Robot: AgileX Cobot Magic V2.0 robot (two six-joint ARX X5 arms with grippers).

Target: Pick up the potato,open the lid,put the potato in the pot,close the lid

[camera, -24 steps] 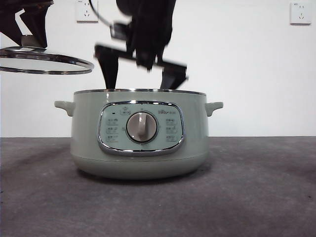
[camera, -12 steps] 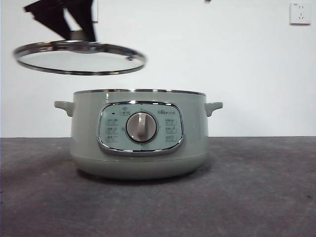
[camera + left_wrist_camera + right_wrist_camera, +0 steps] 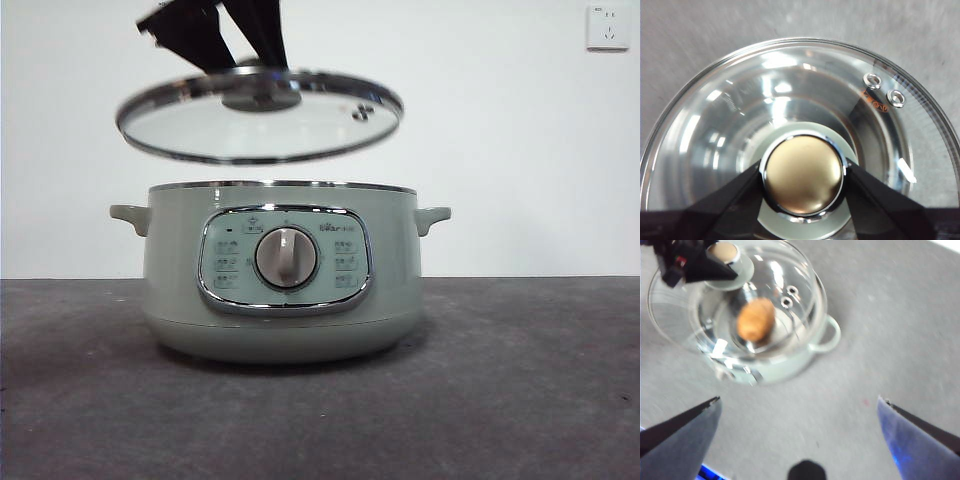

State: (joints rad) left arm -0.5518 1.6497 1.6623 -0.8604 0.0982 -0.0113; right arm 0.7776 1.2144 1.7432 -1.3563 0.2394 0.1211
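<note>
My left gripper (image 3: 245, 50) is shut on the knob (image 3: 802, 174) of the glass lid (image 3: 260, 125). It holds the lid tilted in the air just above the sage-green pot (image 3: 280, 275), a little left of centre. The orange-brown potato (image 3: 755, 319) lies inside the pot (image 3: 810, 352), seen through the lid (image 3: 800, 275) in the right wrist view. High above the table and well clear of the pot, my right gripper (image 3: 797, 407) is open and empty. The front view hides the potato behind the pot's wall.
The pot stands on a dark grey tabletop (image 3: 520, 380) in front of a white wall with a socket (image 3: 608, 27). Its control panel and dial (image 3: 287, 258) face the front camera. Small side handles (image 3: 432, 216) stick out on both sides.
The left gripper has carried the lid rightward from the far left to above the pot. The right gripper, over the pot a second ago, has lifted out of the front view.
</note>
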